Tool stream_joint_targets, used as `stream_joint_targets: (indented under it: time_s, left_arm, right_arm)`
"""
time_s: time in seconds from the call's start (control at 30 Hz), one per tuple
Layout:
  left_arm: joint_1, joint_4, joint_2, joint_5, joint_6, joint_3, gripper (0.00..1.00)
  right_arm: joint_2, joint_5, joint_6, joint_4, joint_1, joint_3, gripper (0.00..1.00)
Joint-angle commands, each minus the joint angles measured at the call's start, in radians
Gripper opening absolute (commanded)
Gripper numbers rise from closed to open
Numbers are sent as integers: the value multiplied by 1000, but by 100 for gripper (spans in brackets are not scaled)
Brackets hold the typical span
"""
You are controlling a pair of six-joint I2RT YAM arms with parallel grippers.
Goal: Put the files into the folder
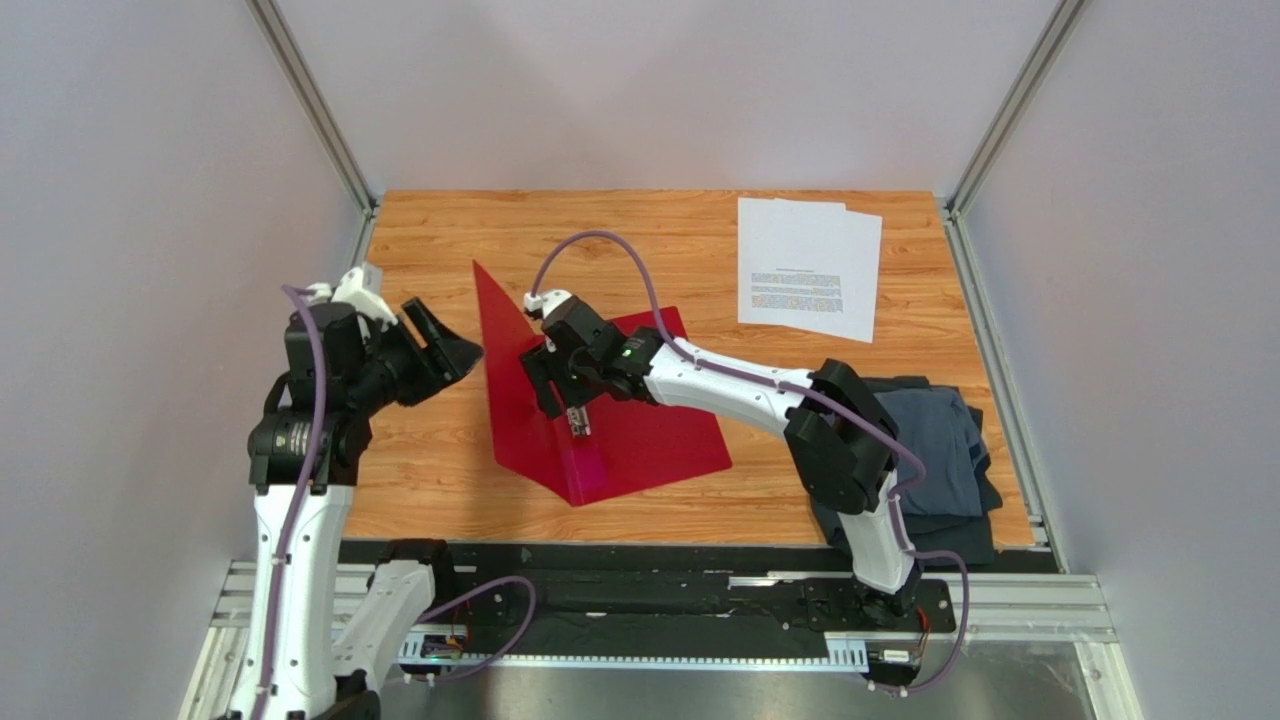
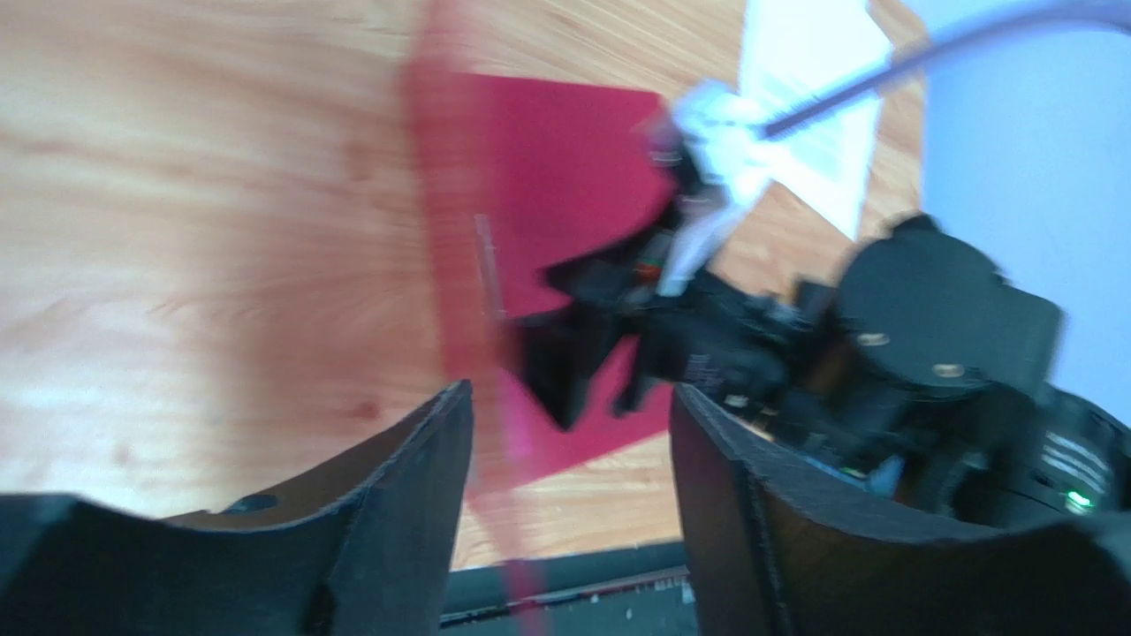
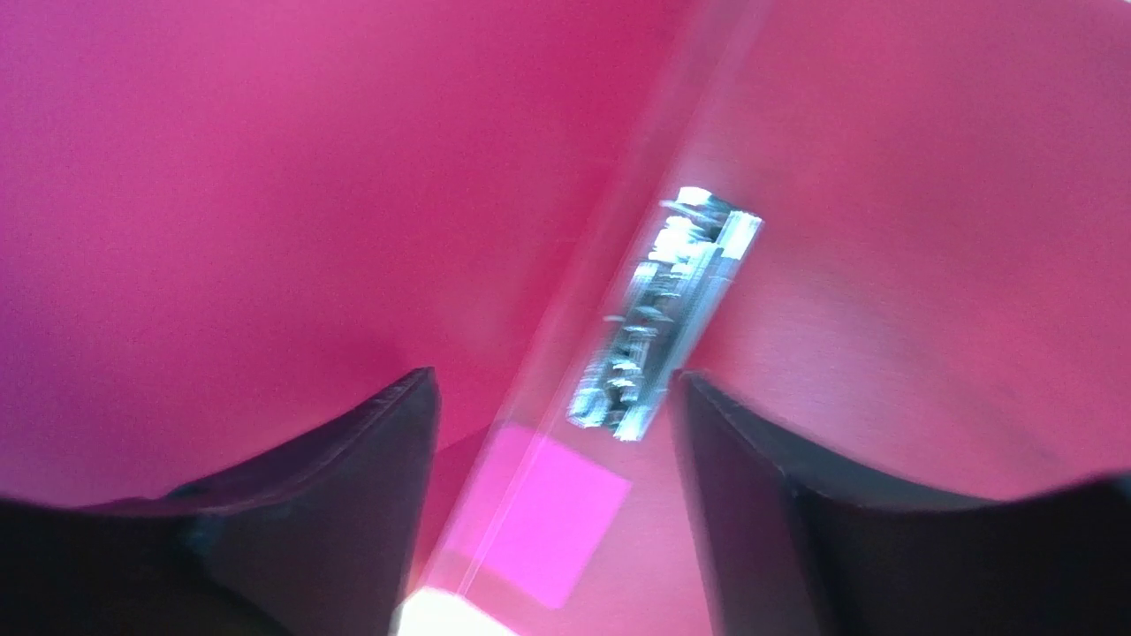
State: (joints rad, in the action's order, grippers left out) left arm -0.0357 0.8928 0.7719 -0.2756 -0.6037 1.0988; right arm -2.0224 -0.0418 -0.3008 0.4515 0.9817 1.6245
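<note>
The red folder [image 1: 646,435] lies half open mid-table, its cover [image 1: 508,353] standing up on the left. My right gripper [image 1: 559,393] is open inside the fold, by the metal clip [image 3: 664,318]; red plastic [image 3: 266,199] fills its view between the fingers. My left gripper [image 1: 451,353] is open at the cover's left side. In the left wrist view the blurred cover edge [image 2: 452,265] runs between the open gripper's [image 2: 571,437] fingers, unclamped. The two white files [image 1: 809,267] lie flat at the far right, also in the left wrist view [image 2: 810,93].
A dark grey-blue folded cloth [image 1: 932,450] lies at the near right, under the right arm's elbow. Grey walls with metal rails close the table on the left, right and back. A black rail [image 1: 646,600] runs along the near edge.
</note>
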Motion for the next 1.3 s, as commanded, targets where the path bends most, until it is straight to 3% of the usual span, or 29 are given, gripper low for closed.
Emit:
stream_joint_targets:
  time_s: [0.0, 0.07, 0.27, 0.43, 0.47, 0.57, 0.77, 1.03, 1.27]
  left_arm:
    - [115, -147, 52, -112, -34, 85, 60]
    - [131, -195, 64, -123, -54, 99, 57]
    - [132, -213, 119, -2, -223, 12, 52]
    - [129, -224, 248, 93, -254, -70, 46]
    - [129, -204, 262, 193, -246, -71, 44]
    - [80, -198, 290, 234, -257, -126, 43]
    - [-56, -146, 389, 204, -260, -189, 41]
    - [-75, -196, 605, 112, -284, -234, 38]
    - [-131, -379, 699, -54, -333, -349, 33]
  right_arm:
    - [-33, 61, -50, -34, 34, 69, 61]
    - [-59, 43, -38, -39, 51, 80, 53]
    - [-127, 23, -46, -54, 72, 78, 51]
    - [-141, 53, -76, -65, 68, 68, 50]
    - [-134, 56, -90, -71, 52, 34, 50]
    - [-88, 83, -132, -126, 14, -76, 50]
    - [-29, 129, -172, -177, -73, -198, 50]
    - [-24, 177, -166, -214, -231, -308, 50]
    - [-58, 221, -44, -97, -276, -183, 52]
